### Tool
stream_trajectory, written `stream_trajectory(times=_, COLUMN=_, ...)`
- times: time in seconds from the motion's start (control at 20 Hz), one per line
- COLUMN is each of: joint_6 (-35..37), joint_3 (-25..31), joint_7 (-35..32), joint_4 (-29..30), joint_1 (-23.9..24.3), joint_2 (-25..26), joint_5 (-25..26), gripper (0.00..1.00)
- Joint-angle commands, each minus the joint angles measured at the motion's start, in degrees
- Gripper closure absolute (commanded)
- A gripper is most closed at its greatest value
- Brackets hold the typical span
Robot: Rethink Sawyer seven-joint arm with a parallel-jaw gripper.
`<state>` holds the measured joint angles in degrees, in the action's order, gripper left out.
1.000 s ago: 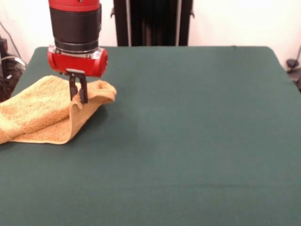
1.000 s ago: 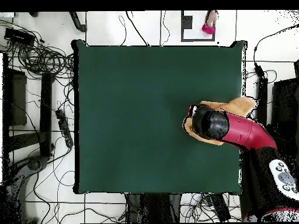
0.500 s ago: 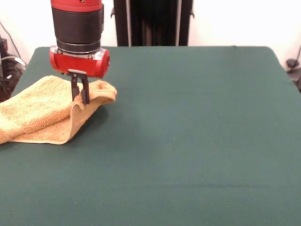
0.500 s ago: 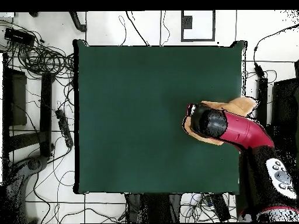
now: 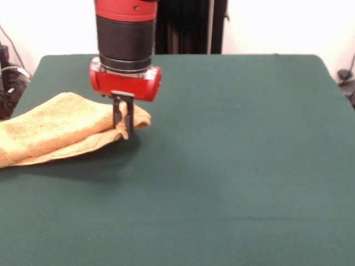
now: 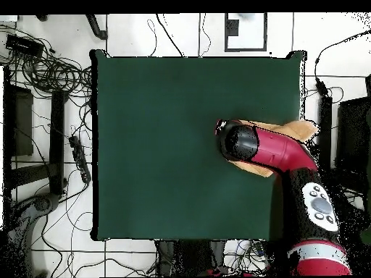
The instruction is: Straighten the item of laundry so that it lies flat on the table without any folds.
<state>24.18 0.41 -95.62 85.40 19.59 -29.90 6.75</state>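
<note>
The item of laundry (image 5: 55, 124), an orange-tan terry cloth, lies folded over itself at the left edge of the dark green table (image 5: 233, 166) in the front view. Its left end reaches the picture's edge. My gripper (image 5: 122, 128) is shut on the cloth's right-hand corner, holding it just above the felt. In the overhead view only a strip of the cloth (image 6: 293, 131) shows near the table's right edge, beside the red arm (image 6: 279, 152) that hides the rest and the gripper.
Cables (image 6: 43, 69) and dark stands lie on the floor around the table (image 6: 167, 145) in the overhead view. A black column (image 5: 183, 25) rises behind the table's far edge in the front view.
My gripper has moved toward the table's middle with the cloth's corner in it, stretching the fold out longer and lower.
</note>
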Motion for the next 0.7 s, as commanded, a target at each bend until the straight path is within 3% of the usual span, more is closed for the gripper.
stream_trajectory(times=0.05, joint_6=6.9, joint_3=-1.3, joint_7=-17.9, joint_4=-4.8, joint_1=-6.7, joint_2=5.1, joint_5=-6.6, gripper=1.00)
stream_trajectory(times=0.7, joint_6=10.2, joint_3=-7.0, joint_7=-20.8, joint_4=-8.9, joint_1=-14.7, joint_2=7.6, joint_5=-14.4, gripper=1.00)
